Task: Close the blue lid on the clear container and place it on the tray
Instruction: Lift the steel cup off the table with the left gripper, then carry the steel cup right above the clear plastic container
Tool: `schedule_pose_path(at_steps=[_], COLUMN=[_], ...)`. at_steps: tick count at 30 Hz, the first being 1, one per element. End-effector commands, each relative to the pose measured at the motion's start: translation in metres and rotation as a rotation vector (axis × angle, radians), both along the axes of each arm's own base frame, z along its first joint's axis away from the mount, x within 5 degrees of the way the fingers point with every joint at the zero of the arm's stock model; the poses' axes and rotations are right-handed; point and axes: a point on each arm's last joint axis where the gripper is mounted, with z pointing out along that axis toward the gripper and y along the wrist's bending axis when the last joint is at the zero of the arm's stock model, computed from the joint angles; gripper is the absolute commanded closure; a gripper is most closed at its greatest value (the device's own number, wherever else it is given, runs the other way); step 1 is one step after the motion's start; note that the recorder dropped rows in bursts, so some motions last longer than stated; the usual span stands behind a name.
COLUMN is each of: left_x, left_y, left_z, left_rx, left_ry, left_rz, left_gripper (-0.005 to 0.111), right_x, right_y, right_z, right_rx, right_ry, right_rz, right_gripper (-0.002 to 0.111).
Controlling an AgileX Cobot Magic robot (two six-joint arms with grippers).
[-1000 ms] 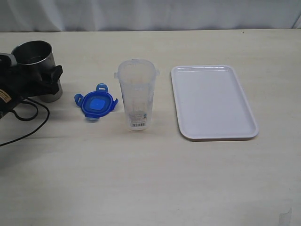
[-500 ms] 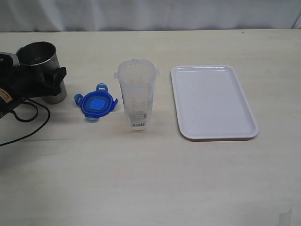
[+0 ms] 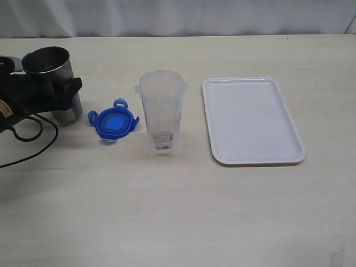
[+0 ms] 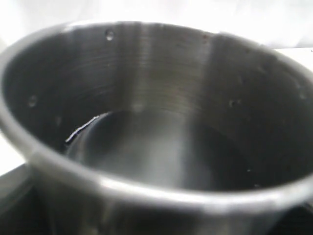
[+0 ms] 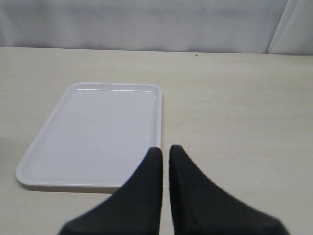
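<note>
The clear container (image 3: 160, 114) stands upright and open-topped at mid-table, its barcode sticker near the base. Just left of it the blue lid (image 3: 114, 123) lies flat on the table with its flaps spread. To the right is the white tray (image 3: 250, 119), with nothing on it; the right wrist view shows the tray (image 5: 98, 132) too. My left gripper (image 3: 65, 89) is at the far left, shut on the grey metal cup (image 3: 47, 61), whose inside (image 4: 156, 137) fills the left wrist view. My right gripper (image 5: 165, 151) is shut and holds nothing, hovering well back from the tray.
A black cable (image 3: 33, 139) loops on the table under the left arm. The grey metal cup stands close to the lid's left side. A pale curtain runs behind the table's far edge.
The left gripper and the grey metal cup have shifted to the right, closer to the blue lid. The lid, container and tray have not moved.
</note>
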Motion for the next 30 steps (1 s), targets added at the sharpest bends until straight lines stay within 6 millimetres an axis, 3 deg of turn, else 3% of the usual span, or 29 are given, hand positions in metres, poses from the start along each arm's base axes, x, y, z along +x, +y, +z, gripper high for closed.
schedule_pose_path(at_steps=[1,10,30], left_x=[0.003,0.004,0.035], left_y=[-0.002,-0.009,-0.062], left_z=[0.018,0.023,0.040], left_rx=[-0.043,-0.075,0.006], left_ry=[-0.102,-0.149,-0.151], left_rz=[-0.009,-0.002,-0.145], left_gripper=[0.107,0.107,0.107], right_x=[0.000,0.000,0.000], right_y=[0.000,0.000,0.000], right_z=[0.000,0.000,0.000], right_rx=[0.001,0.001,0.001], right_ry=[-0.005,-0.005,-0.005], right_rz=[-0.004,-0.004,-0.004], right_gripper=[0.103,0.103,0.103])
